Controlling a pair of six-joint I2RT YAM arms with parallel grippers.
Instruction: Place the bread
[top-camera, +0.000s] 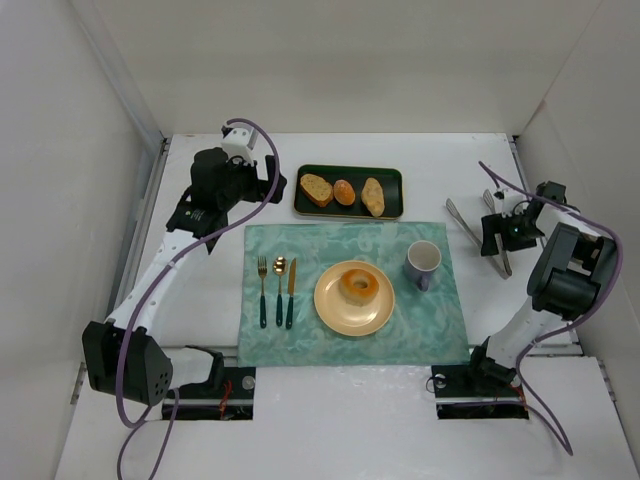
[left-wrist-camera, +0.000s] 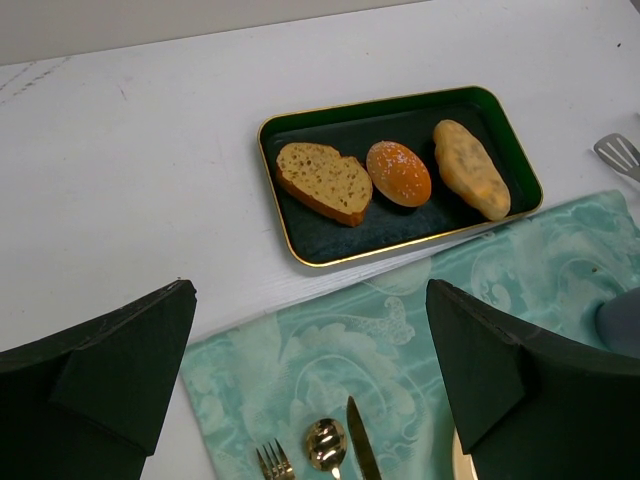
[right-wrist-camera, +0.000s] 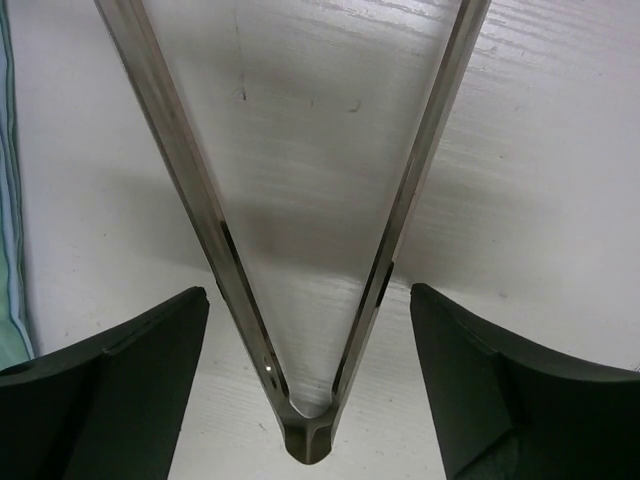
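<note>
Right gripper (right-wrist-camera: 305, 292), fingers spread wide either side of metal tongs (right-wrist-camera: 190, 180) without touching them; left gripper (left-wrist-camera: 310, 285), at the plate's 10 o'clock, also spread and empty; ring-shaped bread (top-camera: 347, 286) on yellow plate (top-camera: 335, 312).

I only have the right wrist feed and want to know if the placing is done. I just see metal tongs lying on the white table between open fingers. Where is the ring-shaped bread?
Observer: The bread lies on the yellow plate, which sits on the green placemat.
Operator: Is the left arm anywhere near it?
Observer: No. The left gripper hangs open and empty by the placemat's far-left corner, apart from the plate.
</note>
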